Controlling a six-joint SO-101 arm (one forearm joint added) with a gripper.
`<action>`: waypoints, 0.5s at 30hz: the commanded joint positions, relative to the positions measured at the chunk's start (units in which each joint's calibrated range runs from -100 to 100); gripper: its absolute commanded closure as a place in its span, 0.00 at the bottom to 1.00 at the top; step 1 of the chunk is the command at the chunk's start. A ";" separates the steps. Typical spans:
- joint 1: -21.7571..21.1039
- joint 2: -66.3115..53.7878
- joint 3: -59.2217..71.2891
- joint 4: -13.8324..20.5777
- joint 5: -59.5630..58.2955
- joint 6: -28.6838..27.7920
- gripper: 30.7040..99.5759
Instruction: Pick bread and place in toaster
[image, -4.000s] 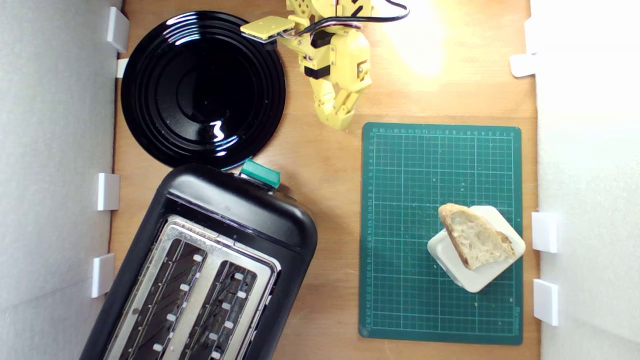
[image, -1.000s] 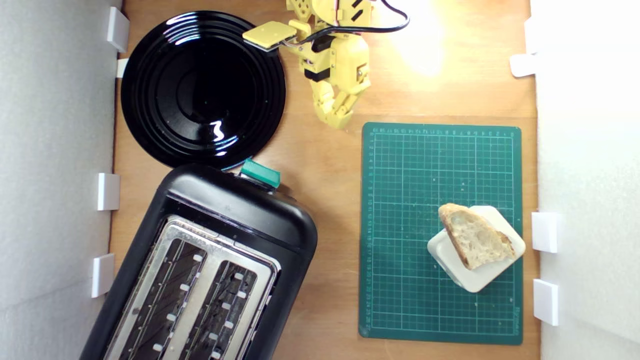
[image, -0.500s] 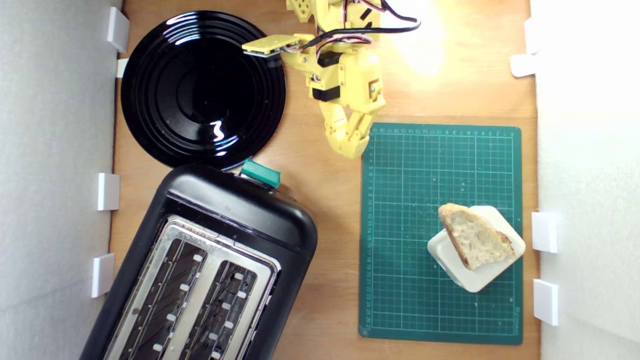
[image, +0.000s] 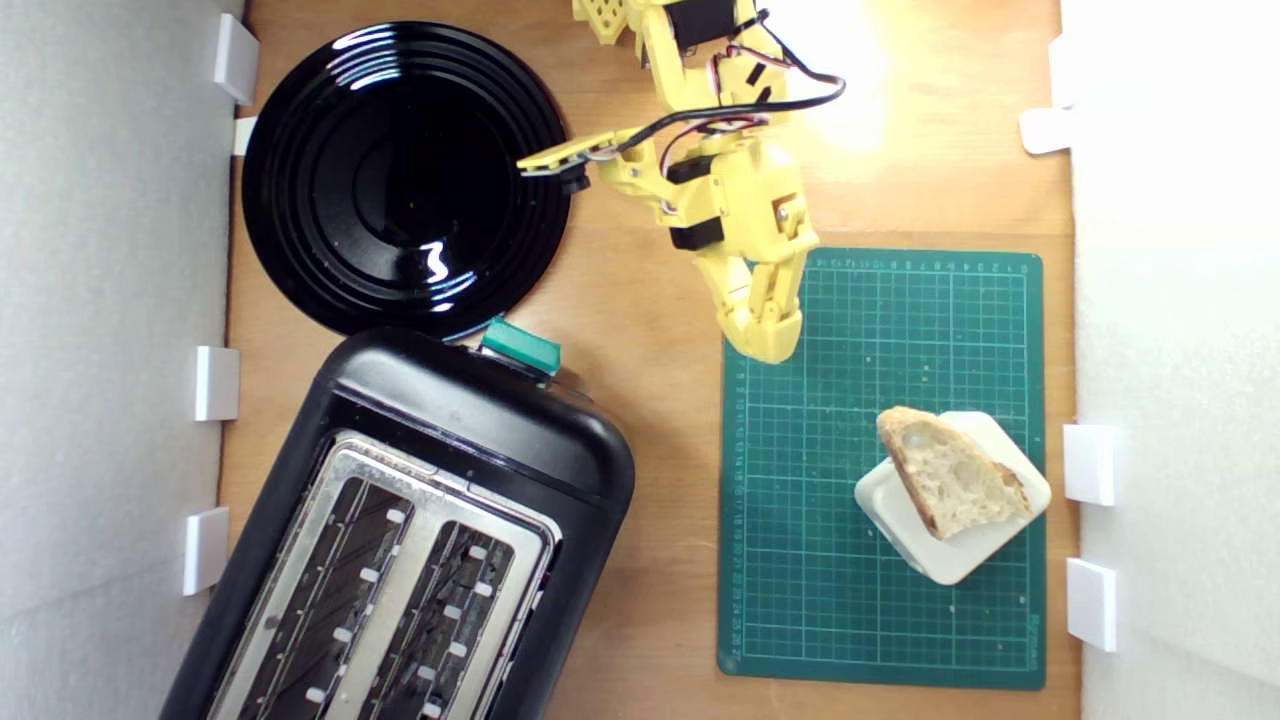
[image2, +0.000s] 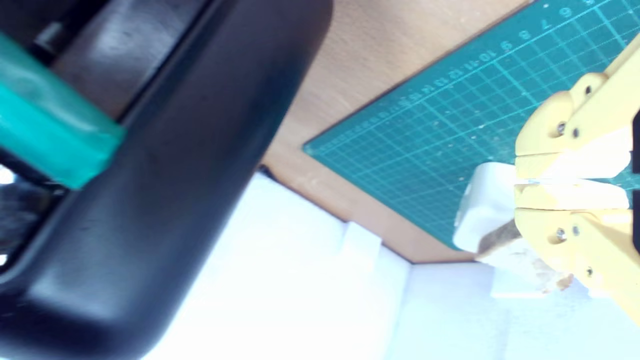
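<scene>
One gripper (image: 768, 335), jaws closed and empty: I open them before descending onto the bread (image: 950, 485) near the bench's edge.

1. Open green cutting mat (image: 830, 400) lies between the gripper (image: 770, 345) and the bread (image: 950, 480), nothing standing on that stretch.
2. Bread sits on a white block (image: 960, 560), top side uncovered; white wall clips (image: 1088, 463) are just beside it on the exterior view's right.
3. Toaster (image: 450, 420) and black plate (image: 400, 180) fill the exterior view's left; a bare tabletop (image: 660, 450) strip runs between toaster and mat.
4. Toaster slots look unblocked from above.
</scene>
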 joint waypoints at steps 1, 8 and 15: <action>-3.50 7.47 -3.03 0.50 -7.60 -0.06 0.99; -7.36 22.87 -3.21 0.50 -23.22 0.05 0.93; -8.65 28.11 -3.12 0.41 -29.10 0.10 0.69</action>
